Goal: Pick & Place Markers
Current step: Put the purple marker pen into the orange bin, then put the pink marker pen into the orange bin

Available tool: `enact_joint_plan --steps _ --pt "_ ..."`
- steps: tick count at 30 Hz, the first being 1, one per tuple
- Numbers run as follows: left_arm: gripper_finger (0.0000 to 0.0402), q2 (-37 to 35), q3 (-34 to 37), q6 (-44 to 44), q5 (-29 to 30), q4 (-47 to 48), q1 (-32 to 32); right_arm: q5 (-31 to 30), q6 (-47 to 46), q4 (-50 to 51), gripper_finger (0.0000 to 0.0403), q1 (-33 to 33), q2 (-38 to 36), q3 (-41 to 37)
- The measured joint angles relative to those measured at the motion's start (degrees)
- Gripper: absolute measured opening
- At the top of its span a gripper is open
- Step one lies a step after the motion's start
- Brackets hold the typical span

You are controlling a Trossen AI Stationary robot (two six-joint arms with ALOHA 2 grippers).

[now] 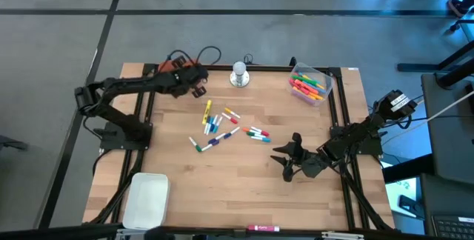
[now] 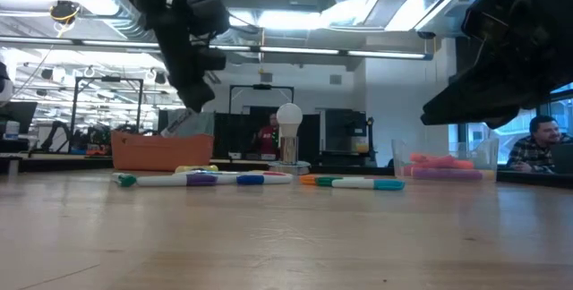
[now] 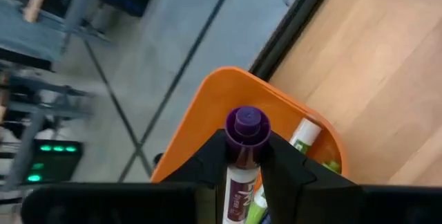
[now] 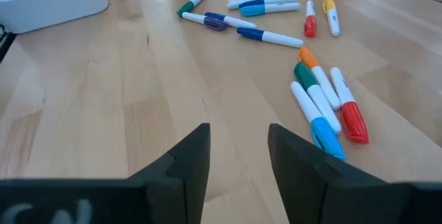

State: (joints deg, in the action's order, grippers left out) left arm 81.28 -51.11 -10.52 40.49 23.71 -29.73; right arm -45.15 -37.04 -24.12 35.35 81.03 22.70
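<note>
While the high view hides most of the orange bin (image 3: 228,96) under the left arm at the table's ten o'clock corner, the left wrist view shows the left gripper (image 3: 243,156) above that bin, its fingers pinching a purple-capped marker (image 3: 242,162) whose white body is cut off by the frame; its long axis runs along the fingers, cap outward. A green-capped marker (image 3: 304,135) lies in the bin, only partly seen. Near the table's centre the loose markers (image 1: 222,127) lie flat in a scatter, slanting at mixed angles, their colours hard to sort from above. At twelve o'clock stands a white light bulb, and at one o'clock a clear container (image 1: 309,86) holds more markers, stacked too closely to count. The right gripper (image 1: 286,160) hovers at four o'clock, fingers spread and holding nothing, aimed toward the scatter. A white box (image 1: 145,198) sits at seven o'clock, and one marker (image 1: 263,228) at the six o'clock edge is barely legible.
</note>
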Motion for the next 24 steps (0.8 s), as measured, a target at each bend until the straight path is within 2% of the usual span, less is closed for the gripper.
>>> enact_joint_plan --steps 7,14,19,24 --pt "0.0067 0.3 0.0 1.9 -8.1 1.7 -6.1 0.0 0.6 0.2 0.0147 -1.1 0.0 0.0" --pt "0.0130 2.0 0.0 1.8 -8.5 5.4 -9.8 8.2 -0.8 -0.3 0.0147 -1.4 0.0 0.0" --pt "0.0180 1.6 0.0 5.0 -8.0 9.1 -8.2 16.5 -1.5 -2.3 0.0147 -1.4 0.0 0.3" --pt "0.0198 -2.4 0.0 10.5 -4.7 12.1 -1.9 23.4 2.4 -0.4 0.0147 -0.4 1.1 5.1"
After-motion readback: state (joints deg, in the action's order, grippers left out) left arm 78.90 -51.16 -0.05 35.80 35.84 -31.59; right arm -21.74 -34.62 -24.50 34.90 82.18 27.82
